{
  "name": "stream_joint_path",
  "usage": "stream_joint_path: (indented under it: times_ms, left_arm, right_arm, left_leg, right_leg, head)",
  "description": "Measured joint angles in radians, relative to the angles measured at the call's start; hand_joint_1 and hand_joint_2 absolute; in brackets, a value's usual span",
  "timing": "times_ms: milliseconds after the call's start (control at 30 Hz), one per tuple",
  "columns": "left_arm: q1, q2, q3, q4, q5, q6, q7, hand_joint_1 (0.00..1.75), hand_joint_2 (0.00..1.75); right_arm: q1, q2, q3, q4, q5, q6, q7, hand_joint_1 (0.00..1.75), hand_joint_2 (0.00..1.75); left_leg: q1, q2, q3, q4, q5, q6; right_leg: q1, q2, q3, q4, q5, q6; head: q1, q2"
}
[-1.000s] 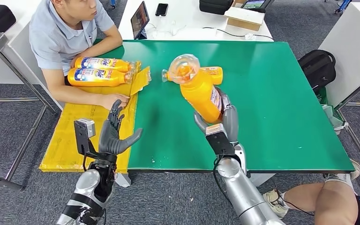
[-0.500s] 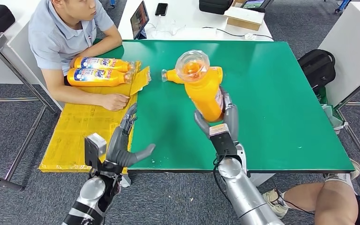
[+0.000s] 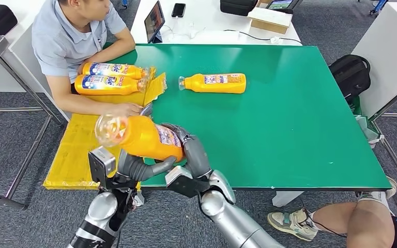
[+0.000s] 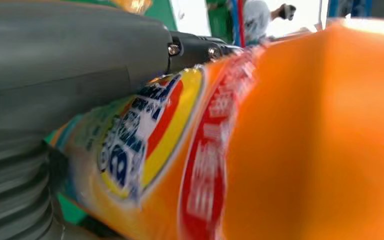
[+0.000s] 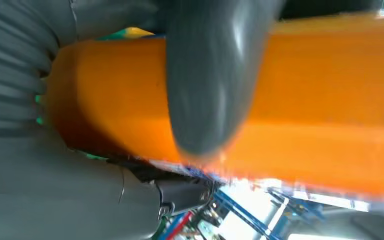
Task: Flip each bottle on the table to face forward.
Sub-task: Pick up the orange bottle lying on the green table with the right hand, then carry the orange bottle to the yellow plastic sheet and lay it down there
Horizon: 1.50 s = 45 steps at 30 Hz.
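Observation:
My right hand (image 3: 194, 155) grips an orange bottle (image 3: 144, 138) by its lower body and holds it on its side above the table's front left corner, clear cap end pointing left. My left hand (image 3: 134, 168) lies under it with the thumb against its underside, the fingers hidden behind it. Up close the bottle's label (image 4: 145, 145) sits beside the left thumb (image 4: 70, 60). The left thumb lies across the orange body (image 5: 320, 100). A second orange bottle (image 3: 214, 82) lies on the green table (image 3: 289, 113), cap to the left.
A seated person at the far left rests a hand (image 3: 126, 109) on the yellow cardboard sheet (image 3: 82, 144), close to the held bottle. Two more orange bottles (image 3: 108, 68) (image 3: 106, 84) lie by that person's arm. A black backpack (image 3: 350, 73) sits right of the table.
My right arm has swung the bottle from upright over the table's middle down and left to the front left corner, tipping it on its side. My left hand now meets it from beneath.

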Motion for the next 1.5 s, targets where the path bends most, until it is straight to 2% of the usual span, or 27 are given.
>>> stream_joint_path:
  times_ms: [133,500,533,567,633,667,700,767,900,1133,1233,1367,1500]
  left_arm:
    - [-0.013,0.000,-0.001,0.016,0.074,-0.041,0.035,0.00,1.75]
    - [-0.018,0.001,0.002,0.030,0.107,-0.053,0.039,0.00,1.75]
    - [-0.018,0.002,0.002,0.030,0.107,-0.053,0.039,0.11,1.75]
    - [-0.018,0.002,0.002,0.030,0.107,-0.053,0.039,0.51,1.75]
    - [-0.017,0.004,0.003,0.030,0.109,-0.053,0.039,1.38,1.75]
    - [-0.017,0.005,0.003,0.030,0.110,-0.052,0.039,1.70,1.75]
    - [-0.017,0.007,0.005,0.030,0.112,-0.051,0.039,1.75,1.75]
    - [-0.016,0.012,0.010,0.030,0.124,-0.047,0.039,1.75,1.75]
    - [-0.015,0.017,0.031,0.030,0.202,-0.055,0.050,1.75,1.75]
    - [-0.032,0.017,0.049,0.030,0.285,-0.155,0.019,1.75,1.75]
    - [-0.032,0.017,0.053,0.030,0.300,-0.183,0.018,1.75,1.75]
    - [-0.033,0.015,0.053,0.016,0.301,-0.199,0.014,1.75,1.75]
    - [-0.041,0.010,0.054,0.009,0.293,-0.182,0.024,1.75,1.75]
  right_arm:
    - [-0.025,0.004,0.066,0.029,-0.006,-0.068,0.005,1.75,1.75]
    - [-0.070,0.012,0.116,0.087,-0.017,-0.068,0.007,1.75,1.75]
    - [-0.072,0.013,0.117,0.091,-0.017,-0.068,0.007,1.75,1.75]
    - [-0.073,0.013,0.118,0.094,-0.017,-0.068,0.007,1.67,1.75]
    - [-0.078,0.014,0.118,0.104,-0.015,-0.065,0.007,0.79,1.75]
    - [-0.081,0.016,0.118,0.112,-0.011,-0.059,0.007,0.36,1.31]
    - [-0.086,0.018,0.118,0.123,-0.005,-0.050,0.007,0.00,0.87]
    - [-0.095,0.022,0.118,0.150,0.017,-0.035,0.007,0.00,0.00]
    - [-0.098,0.030,0.119,0.182,0.052,-0.062,0.005,0.00,0.00]
    - [-0.048,0.008,0.167,0.102,0.000,-0.245,-0.001,0.00,0.00]
    - [-0.025,-0.009,0.159,0.052,0.106,-0.288,0.003,0.00,0.00]
    - [0.043,-0.019,0.063,-0.097,0.335,-0.296,0.022,0.00,0.00]
    - [0.091,-0.019,0.002,-0.210,0.395,-0.296,0.019,0.00,0.00]
  left_leg:
    - [-0.001,0.000,0.000,0.000,0.000,0.000]
    - [0.000,0.000,0.000,0.000,0.000,0.000]
    - [0.000,0.000,0.000,0.000,0.000,0.000]
    - [0.000,0.001,0.000,0.000,0.000,0.000]
    - [0.000,0.000,0.000,0.000,0.000,0.000]
    - [-0.001,0.001,0.000,0.000,0.000,0.000]
    - [-0.001,0.001,0.000,0.000,0.000,0.000]
    - [-0.001,0.001,0.000,0.000,0.000,0.000]
    - [-0.001,0.001,0.000,0.000,0.000,0.000]
    - [-0.001,0.001,0.000,0.000,0.000,0.000]
    - [-0.001,0.000,0.000,0.000,0.000,0.000]
    - [-0.001,0.000,0.000,0.000,0.000,0.000]
    - [-0.001,0.000,0.000,0.000,0.000,0.000]
  right_leg:
    - [-0.001,0.000,0.000,0.000,0.000,0.000]
    - [0.000,0.000,0.000,0.000,0.000,0.000]
    - [0.000,0.000,0.000,0.000,0.000,0.000]
    - [0.000,0.000,0.000,0.000,0.000,0.000]
    - [0.000,0.000,0.000,0.000,0.000,0.000]
    - [0.000,0.000,0.000,0.000,0.000,0.000]
    - [0.000,0.000,0.000,0.000,0.000,0.000]
    - [0.000,0.000,0.000,0.000,0.000,0.000]
    - [0.000,0.000,-0.001,0.000,0.000,0.000]
    - [0.000,0.000,-0.001,0.000,0.000,0.000]
    - [0.000,0.000,-0.001,0.000,0.000,0.000]
    - [0.000,0.000,0.000,0.000,0.000,0.000]
    - [0.000,0.000,0.000,0.000,0.000,0.000]
  head:
    - [0.000,0.000]
    - [0.000,0.000]
    - [0.000,0.000]
    - [0.000,0.000]
    - [0.000,0.000]
    - [0.000,0.000]
    - [0.000,0.000]
    - [0.000,0.000]
    - [0.000,0.000]
    - [0.000,0.000]
    - [0.000,0.000]
    - [0.000,0.000]
    - [0.000,0.000]
